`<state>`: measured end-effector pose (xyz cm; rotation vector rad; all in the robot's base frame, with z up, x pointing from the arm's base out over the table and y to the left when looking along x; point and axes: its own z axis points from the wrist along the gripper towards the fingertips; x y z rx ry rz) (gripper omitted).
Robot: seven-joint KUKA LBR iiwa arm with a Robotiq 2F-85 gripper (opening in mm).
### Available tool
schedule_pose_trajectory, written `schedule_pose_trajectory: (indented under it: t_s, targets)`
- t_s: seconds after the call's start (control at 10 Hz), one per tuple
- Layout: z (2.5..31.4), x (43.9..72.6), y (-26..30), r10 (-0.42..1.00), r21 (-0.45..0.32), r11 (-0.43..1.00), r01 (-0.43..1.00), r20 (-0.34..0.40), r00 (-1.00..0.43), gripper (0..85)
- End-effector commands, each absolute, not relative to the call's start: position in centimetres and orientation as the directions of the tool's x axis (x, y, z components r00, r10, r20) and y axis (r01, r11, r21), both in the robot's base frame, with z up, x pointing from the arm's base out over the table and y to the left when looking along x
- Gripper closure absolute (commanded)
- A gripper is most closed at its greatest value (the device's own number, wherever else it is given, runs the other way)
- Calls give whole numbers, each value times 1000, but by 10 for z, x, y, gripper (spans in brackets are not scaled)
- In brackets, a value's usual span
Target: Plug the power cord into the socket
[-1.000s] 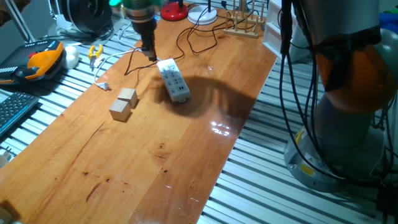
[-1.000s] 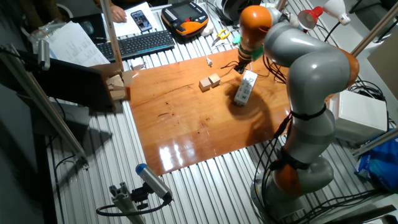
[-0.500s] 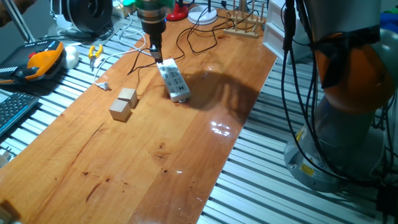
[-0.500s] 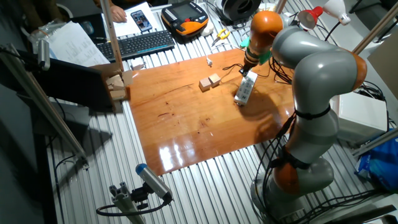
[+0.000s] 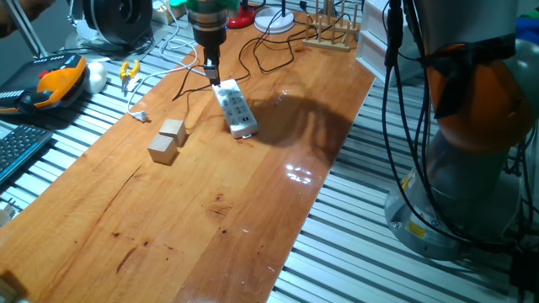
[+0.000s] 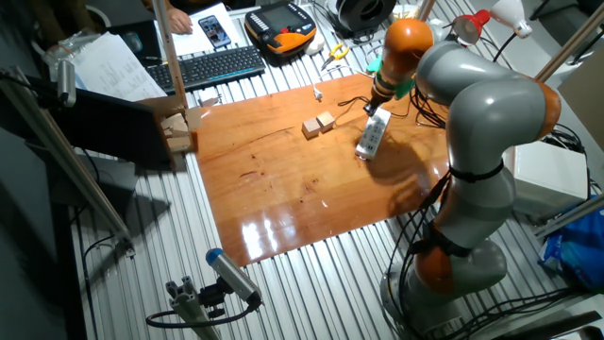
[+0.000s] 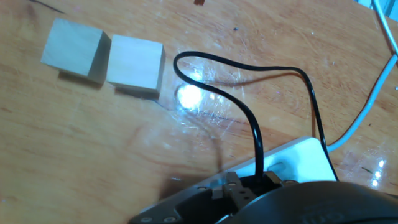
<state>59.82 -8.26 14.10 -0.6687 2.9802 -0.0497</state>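
The jaws of the gripper (image 5: pixel 214 74) point straight down over the far end of the socket (image 5: pixel 235 109). In the hand view their dark housing fills the bottom edge, and the power cord (image 7: pixel 252 118) rises out of it in a loop, so they look pinched on the plug, though the plug itself is hidden and the grip cannot be confirmed outright. The white end of the strip shows right beside the fingertips there, touching or nearly so. Whether the pins are already in an outlet cannot be told.

The socket lies on the bench (image 5: pixel 210 210), its long side running from far left to near right. Left of it and well apart stand two wooden cubes (image 5: pixel 168 140), side by side. A white cable (image 7: pixel 367 106) trails off to the right in the hand view.

The step in hand appears to be the insertion itself: plug over the end outlet, about to be pressed home. The next move probably calls for a straight downward push with the pins kept square to the holes, as the strip lies loose and could slide or tip under an off-centre load.
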Motion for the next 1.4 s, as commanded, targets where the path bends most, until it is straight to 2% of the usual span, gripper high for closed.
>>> schedule_pose_trajectory:
  t_s: [0.0, 0.4, 0.7, 1.3]
  targets:
    - [141, 598, -83, -421, -34, 907, -420, -62, -905, 850]
    - [141, 598, -83, -432, -11, 902, -432, 5, -902, 850]
    - [141, 598, -83, -432, 11, 902, -432, 9, -902, 850]
    - [140, 598, -88, -433, -18, 901, -434, 15, -901, 850]
